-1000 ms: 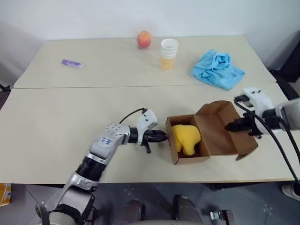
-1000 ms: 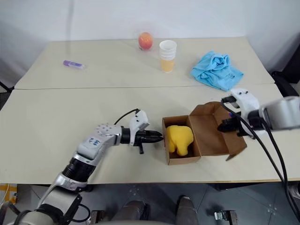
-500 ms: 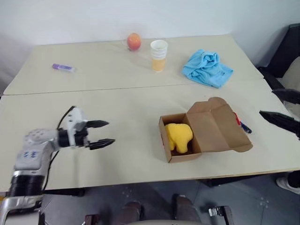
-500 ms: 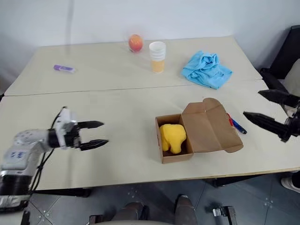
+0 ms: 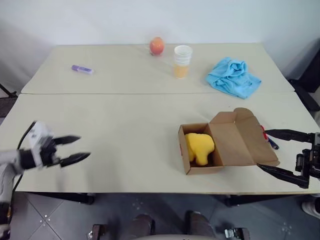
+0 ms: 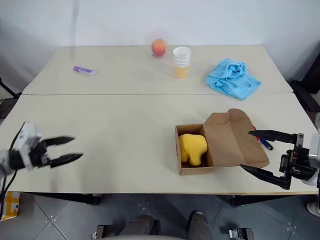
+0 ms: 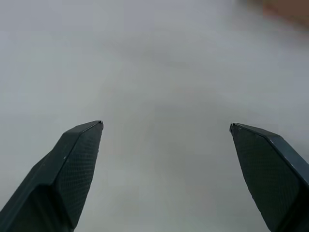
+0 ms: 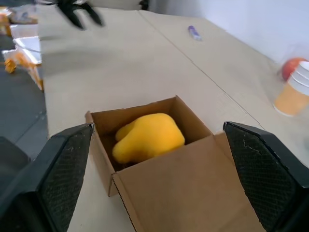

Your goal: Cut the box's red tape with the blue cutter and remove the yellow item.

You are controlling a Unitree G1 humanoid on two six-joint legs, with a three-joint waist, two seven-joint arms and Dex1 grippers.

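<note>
With brown cardboard box (image 5: 225,141) lid open, lumpy yellow item (image 5: 199,147) sits exposed inside; your left gripper (image 5: 71,149) at table's left edge and right gripper (image 5: 281,153) beside box, jaws wide, empty, ready to lift it.

The yellow item (image 5: 199,148) lies in the box (image 5: 227,146), cutter (image 5: 270,142) just right.

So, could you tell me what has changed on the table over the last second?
Both arms pulled away from the box. The left gripper, shut beside the box's left wall a second ago, swung out to the table's left edge and opened its jaws. The right gripper, which was at the open lid, drew back to the right and opened too. The box stays open with the yellow item inside; the blue cutter lies beside the lid.
</note>
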